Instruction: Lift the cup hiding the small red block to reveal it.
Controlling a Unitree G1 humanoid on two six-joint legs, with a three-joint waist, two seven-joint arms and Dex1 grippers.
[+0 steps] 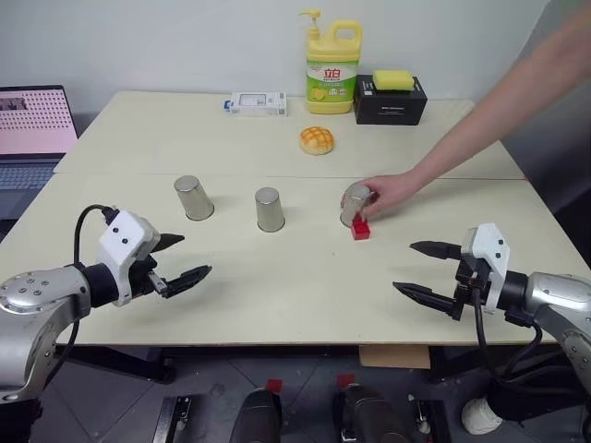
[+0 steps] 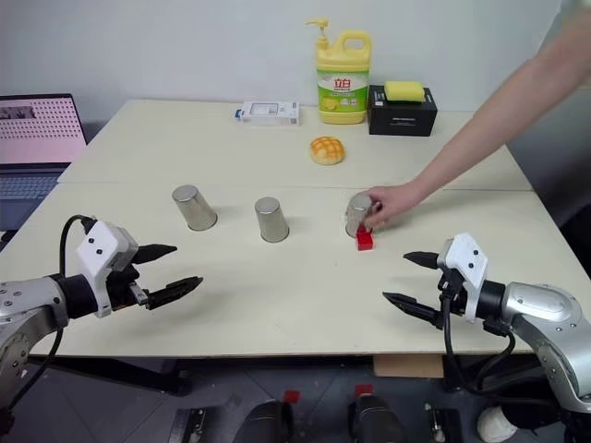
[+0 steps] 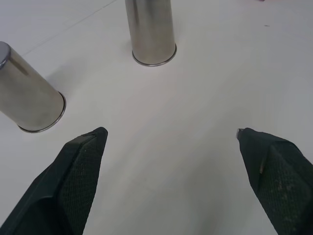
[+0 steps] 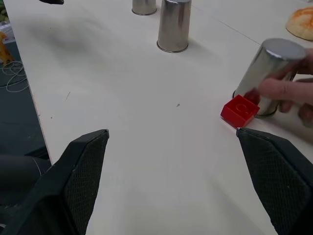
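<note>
Right now the left gripper (image 1: 189, 258) hovers over the near left part of the pale table (image 1: 277, 295), its two black fingers spread wide with nothing between them. Ahead of it stand two upside-down silvery cups: the left cup (image 1: 193, 197) and, to its right, the middle cup (image 1: 269, 209), apart from each other and both upright on their rims.

Across from it, the right gripper (image 1: 427, 270) hangs over the near right part of the table, fingers likewise parted wide and empty. Beyond it a person's hand (image 1: 388, 194) holds the third cup (image 1: 355, 204), upright on the surface. The small red block (image 1: 360, 230) lies uncovered on the table just in front of that cup, right at its rim.

Farther back sits a round yellow-brown bun (image 1: 316, 140). Along the far edge stand a yellow dish-soap bottle (image 1: 333, 66) with a pump top and a green-and-white label bearing red Chinese characters I can't quite make out, a black box (image 1: 390, 100) with a yellow sponge (image 1: 393, 79) on top, and a small white box (image 1: 258, 102) whose print is too small to read. An open laptop (image 1: 32, 129) glows at the far left.
</note>
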